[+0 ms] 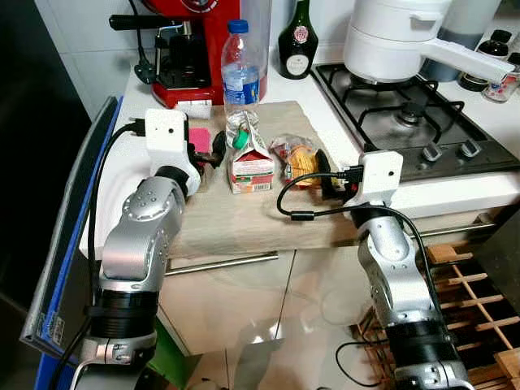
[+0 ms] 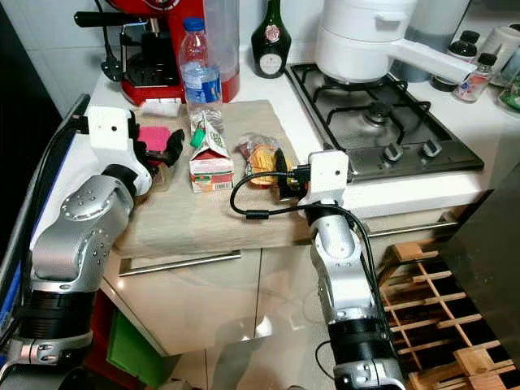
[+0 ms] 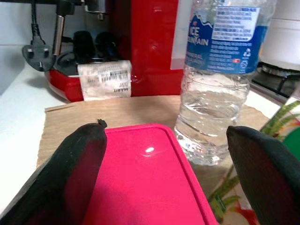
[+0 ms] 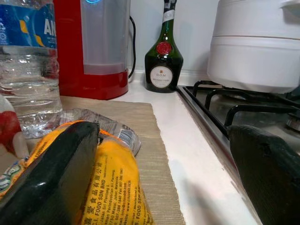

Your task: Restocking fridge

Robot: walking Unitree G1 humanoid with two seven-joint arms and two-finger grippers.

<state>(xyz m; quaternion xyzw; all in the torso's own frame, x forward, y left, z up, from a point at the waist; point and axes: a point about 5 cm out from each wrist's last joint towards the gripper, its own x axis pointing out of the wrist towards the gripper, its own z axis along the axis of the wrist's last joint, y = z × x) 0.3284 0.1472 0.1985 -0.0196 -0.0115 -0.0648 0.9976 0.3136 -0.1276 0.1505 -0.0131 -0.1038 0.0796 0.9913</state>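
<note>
My left gripper gapes wide over the pink box left of the juice carton, my right gripper equally wide but off to the right of the yellow snack packet; I should centre each before squeezing.

A white bench stood against a white tiled wall, with a black gas hob set into it. Below were glossy white cabinet doors with a steel handle, beside a wooden wine rack.
</note>
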